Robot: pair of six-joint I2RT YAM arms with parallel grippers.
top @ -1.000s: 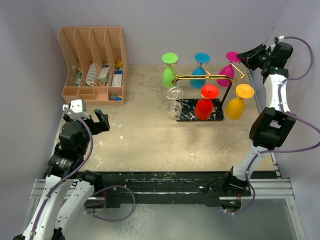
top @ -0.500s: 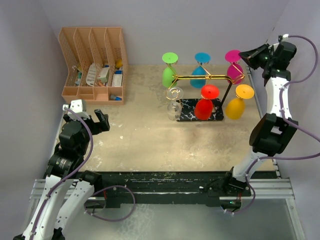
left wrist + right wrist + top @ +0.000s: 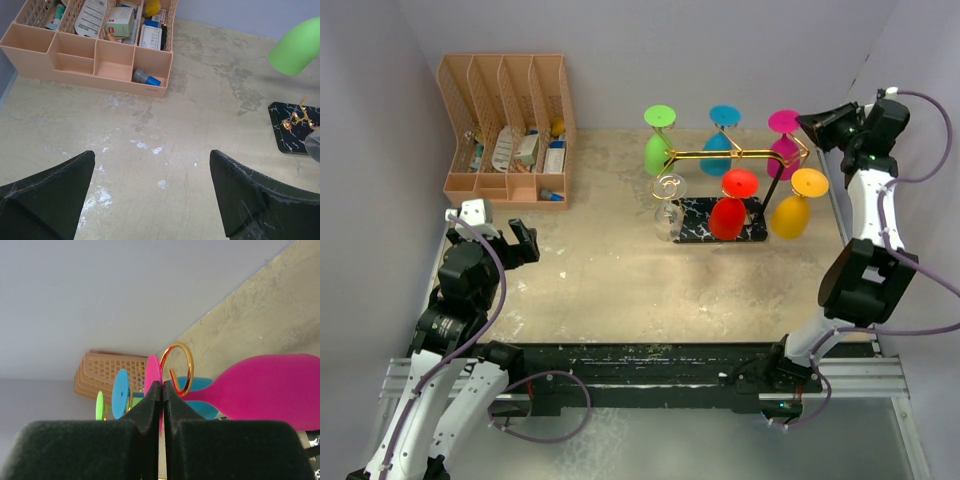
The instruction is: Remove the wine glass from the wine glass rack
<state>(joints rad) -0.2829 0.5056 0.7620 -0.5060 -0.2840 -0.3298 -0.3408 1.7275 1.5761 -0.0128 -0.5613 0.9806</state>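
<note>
The wine glass rack point(image 3: 740, 153) is a gold wire frame on a black marbled base point(image 3: 695, 222). Several coloured glasses hang upside down from it. My right gripper point(image 3: 807, 120) is at the rack's far right end, shut on the round foot of the pink wine glass point(image 3: 779, 158). In the right wrist view the gripper point(image 3: 162, 383) pinches the pink foot point(image 3: 152, 371) beside a gold curled hook point(image 3: 188, 360), and the pink bowl point(image 3: 270, 390) lies to the right. My left gripper point(image 3: 500, 232) is open and empty near the left edge, far from the rack; in its wrist view the gripper point(image 3: 152, 155) hangs over bare table.
Green point(image 3: 657, 152), blue point(image 3: 718, 150), red point(image 3: 728, 215), yellow point(image 3: 790, 215) and clear point(image 3: 668, 220) glasses also hang on the rack. An orange slotted organiser point(image 3: 508, 125) with small items stands at the back left. Walls close in behind and on both sides.
My right gripper has closed on the pink glass's foot, and its wrist has shifted a little to the right with the glass. The left arm has not moved.
</note>
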